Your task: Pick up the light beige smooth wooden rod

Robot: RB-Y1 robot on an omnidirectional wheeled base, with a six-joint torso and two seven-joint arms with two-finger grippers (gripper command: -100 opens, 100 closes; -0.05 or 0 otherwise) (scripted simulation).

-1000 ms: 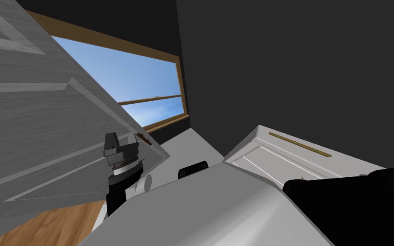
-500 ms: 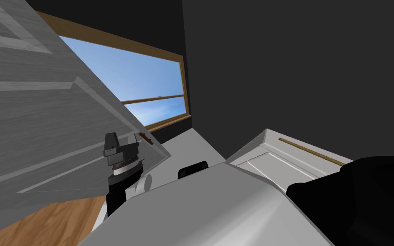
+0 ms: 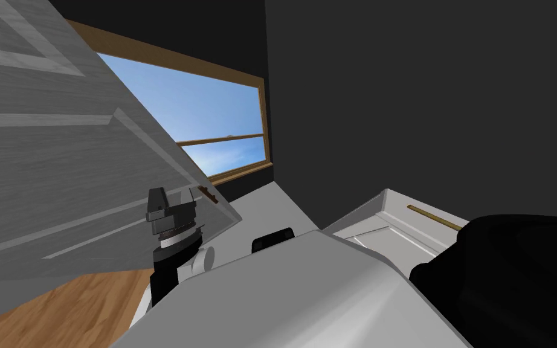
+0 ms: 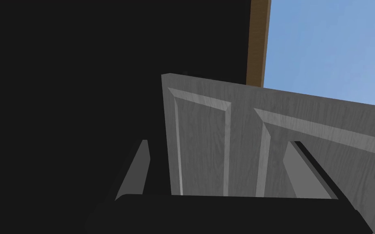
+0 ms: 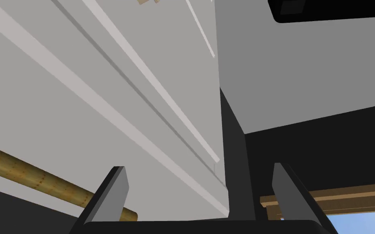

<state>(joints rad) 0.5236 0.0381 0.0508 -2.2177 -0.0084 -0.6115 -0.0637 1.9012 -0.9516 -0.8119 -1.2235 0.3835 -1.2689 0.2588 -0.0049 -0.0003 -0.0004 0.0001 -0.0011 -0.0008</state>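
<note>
Right gripper [image 5: 198, 166] has its fingers spread, and the wooden rod [image 5: 40, 178] lies along the white cabinet [image 5: 60, 101], just beside one finger. Left gripper [image 4: 219, 142], also spread, faces a grey door [image 4: 207, 134].

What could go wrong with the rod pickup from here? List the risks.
1. The wooden rod lies outside the open right gripper, with only its end by one finger. Closing now would likely miss.
2. It lies along the white cabinet, so the fingers may scrape that surface.
</note>
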